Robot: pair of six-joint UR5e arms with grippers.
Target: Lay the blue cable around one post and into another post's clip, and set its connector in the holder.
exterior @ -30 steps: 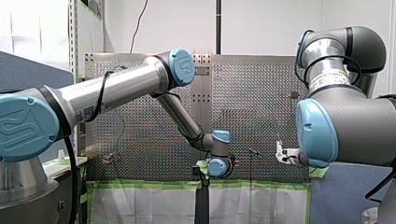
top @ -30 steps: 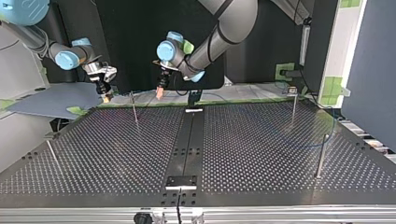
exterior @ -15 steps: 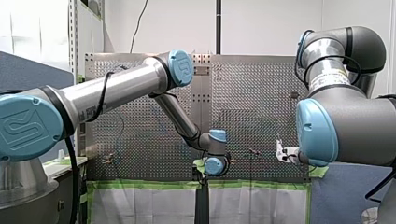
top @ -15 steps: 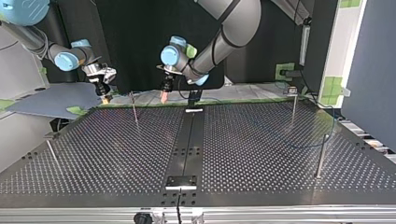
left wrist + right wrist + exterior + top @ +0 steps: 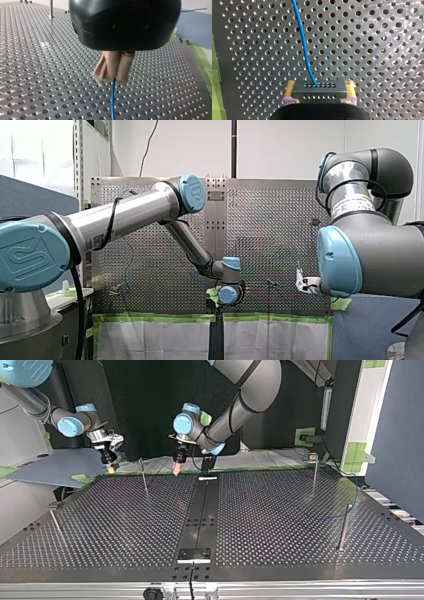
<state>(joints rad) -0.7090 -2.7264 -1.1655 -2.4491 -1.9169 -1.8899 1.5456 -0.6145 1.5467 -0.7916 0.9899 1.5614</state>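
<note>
Right wrist view puts the blue cable rising from a black connector and running out ahead of the gripper until it is cut off, so its middle length goes unseen. The connector sits clamped between the yellow pads of the robot's right gripper, whose dark body hides the connector's near end.

In the left wrist view the left gripper has its beige pads pinched together on the cable. The strand drops from between them toward the perforated table, and the black housing blocks everything behind.

In the top view the cable is too thin to trace between the grippers; only a faint blue arc shows by the near post at the view's right. Both grippers hang at the table's far edge, either side of the far post — wide perforated surface stretches from them toward the camera.
</note>
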